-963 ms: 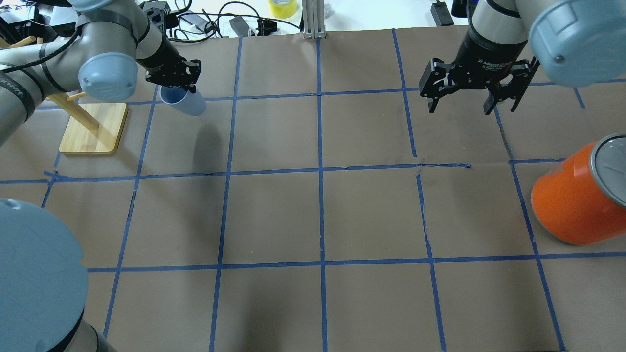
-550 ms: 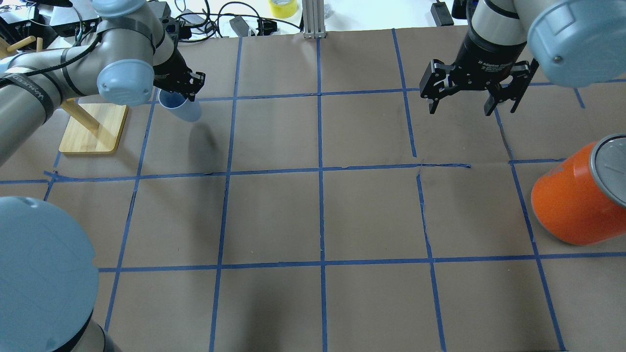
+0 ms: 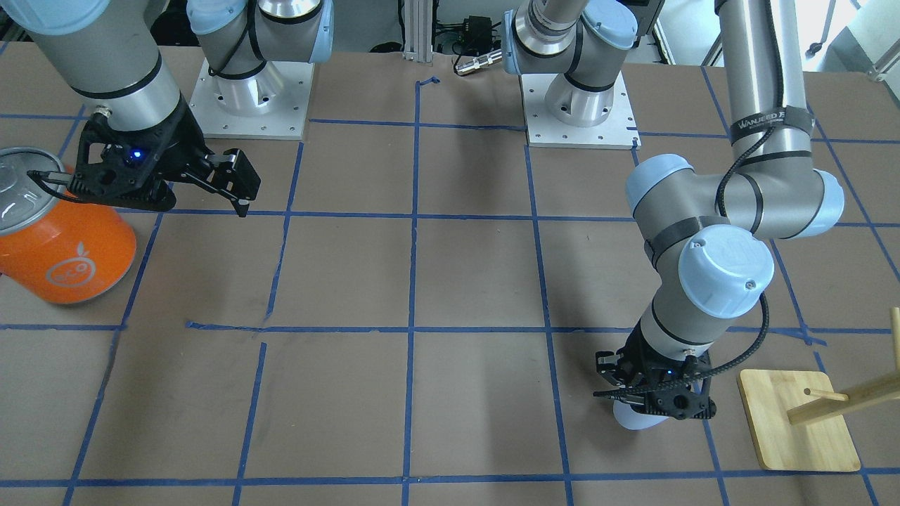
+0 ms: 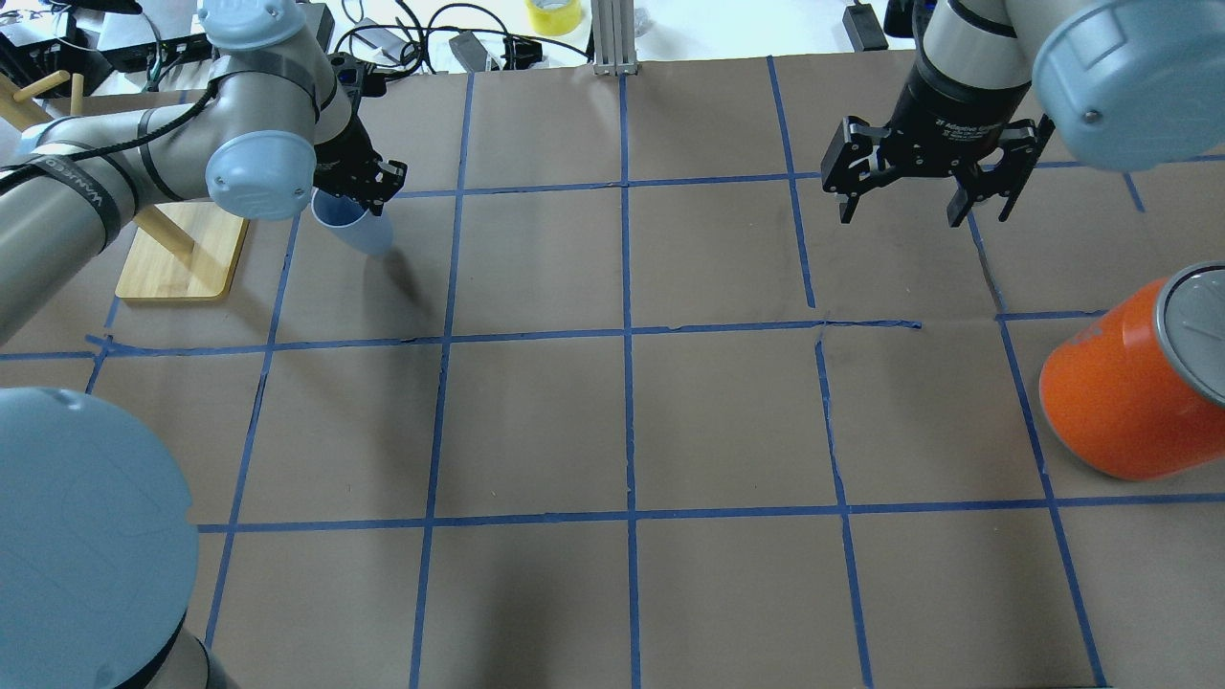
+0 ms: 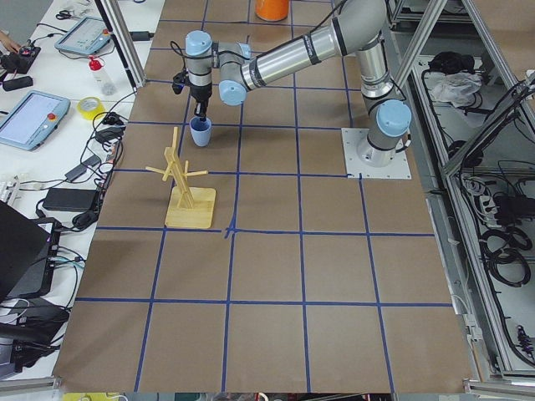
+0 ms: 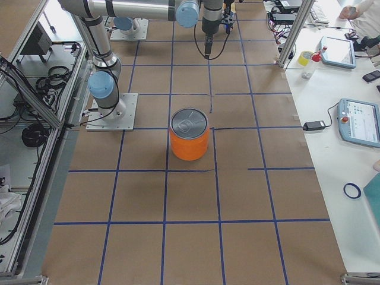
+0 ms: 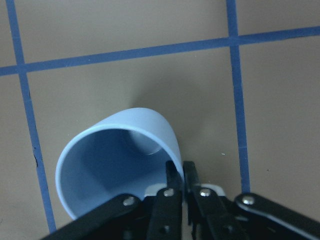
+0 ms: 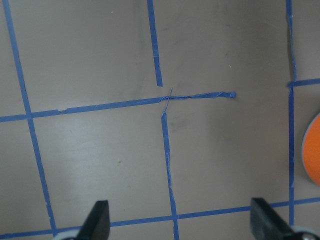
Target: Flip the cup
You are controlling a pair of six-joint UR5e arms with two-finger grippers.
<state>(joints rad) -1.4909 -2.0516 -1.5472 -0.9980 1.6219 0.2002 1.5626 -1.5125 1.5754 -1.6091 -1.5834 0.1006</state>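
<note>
The cup (image 4: pixel 356 230) is a small pale blue tumbler at the table's far left. My left gripper (image 4: pixel 368 194) is shut on its rim and holds it nearly upright, mouth up. The left wrist view looks into the open cup (image 7: pixel 115 165), with the two fingers pinching its wall (image 7: pixel 181 176). It also shows in the front view (image 3: pixel 636 418) and the left side view (image 5: pixel 201 131). My right gripper (image 4: pixel 904 209) is open and empty, hovering over the far right of the table.
A wooden peg stand (image 4: pixel 182 251) sits just left of the cup. A big orange can (image 4: pixel 1129 383) with a silver top stands at the right edge. Cables and a tape roll (image 4: pixel 553 14) lie beyond the table's far edge.
My left arm has swung its wrist round and lowered the cup, which was already nearly upright and has turned only a little. The right arm has not moved.
</note>
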